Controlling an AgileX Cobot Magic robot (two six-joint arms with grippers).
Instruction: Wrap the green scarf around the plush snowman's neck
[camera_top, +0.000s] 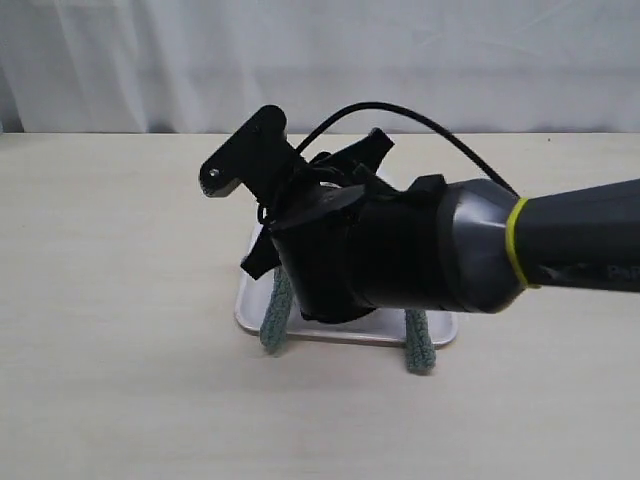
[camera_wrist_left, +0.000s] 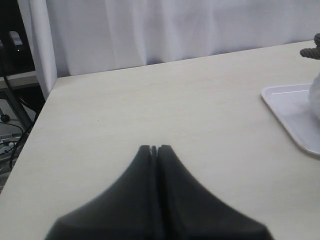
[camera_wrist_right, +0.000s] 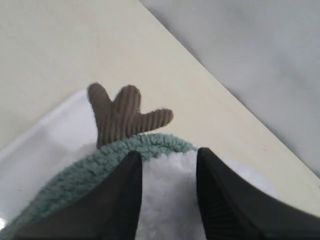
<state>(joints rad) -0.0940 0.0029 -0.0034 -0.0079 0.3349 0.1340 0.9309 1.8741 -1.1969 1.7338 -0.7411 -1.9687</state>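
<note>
Setting: a pale wooden table (camera_top: 120, 380) before a white curtain (camera_top: 300, 60); mid-table sits a flat white rectangular tray (camera_top: 250, 312), mostly hidden in the exterior view by the bulky black right arm (camera_top: 400, 250)
Task's things: the long grey-green fuzzy knit scarf (camera_wrist_right: 95, 167) lies curved over the small fluffy white plush snowman (camera_wrist_right: 167, 200), just under its brown corduroy twig arm (camera_wrist_right: 125, 112); in the exterior view the scarf's two ends hang over the tray's near edge, at 7 and 5 o'clock of the arm
Right pincer (camera_wrist_right: 168, 156): jaws about half apart, white fluff filling the gap; whether they pinch it or only straddle it cannot be told
Scarf against pincer: the band runs just beyond the fingertips, slipping behind one and reaching almost to the other
Left pincer (camera_wrist_left: 154, 150): jaws pressed together, empty, high over bare table, well apart from the tray
Step in hand: likely seating the scarf at the neck, which is hidden
Doing it well: catch knit only, not fluff; pull gently so the light toy stays upright; then cross the loose ends in front
</note>
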